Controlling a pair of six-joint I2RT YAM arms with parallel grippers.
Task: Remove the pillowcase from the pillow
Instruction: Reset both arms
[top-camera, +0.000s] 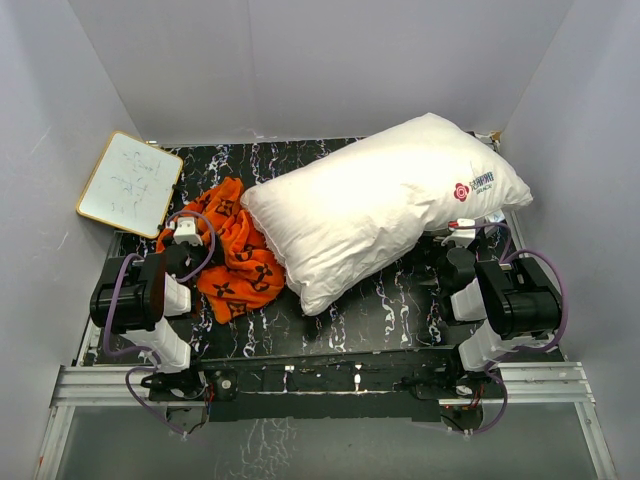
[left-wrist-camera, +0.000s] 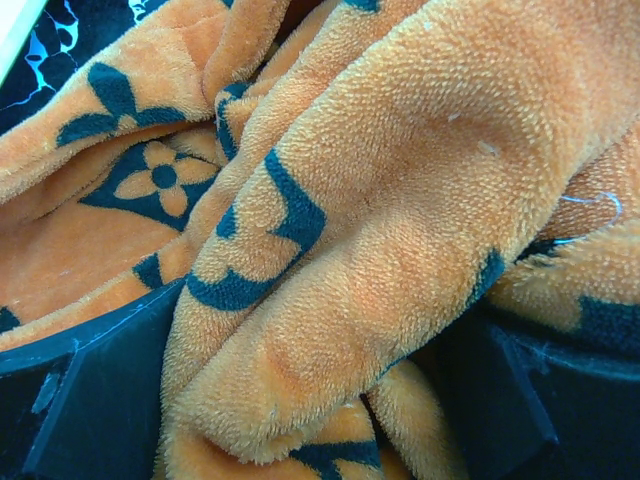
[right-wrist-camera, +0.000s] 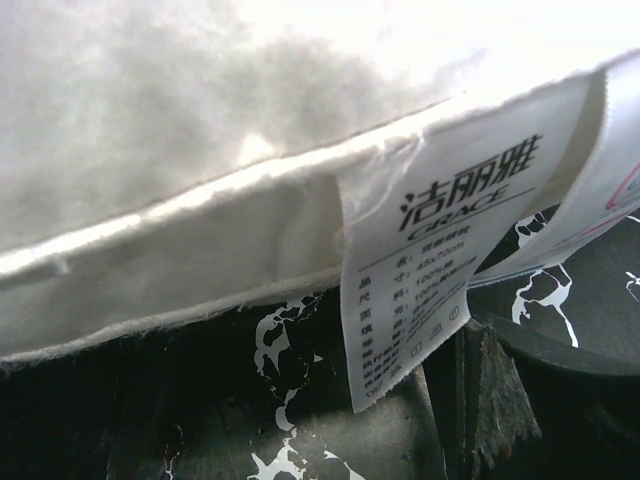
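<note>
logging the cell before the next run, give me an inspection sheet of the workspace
surface: black marbled tabletop
job's things: white pillow bare, lying diagonally; orange pillowcase crumpled beside its left end
clutter: small whiteboard at the far-left corner
grippers: left gripper open over pillowcase folds; right gripper open by the pillow's care label
cables: purple cables looped on both arms
surroundings: plain white walls

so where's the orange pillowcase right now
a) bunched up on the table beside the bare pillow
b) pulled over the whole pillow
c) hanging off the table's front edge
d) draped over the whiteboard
a: the orange pillowcase lies crumpled on the black marbled table next to the bare white pillow, which has no cover on it.
</note>
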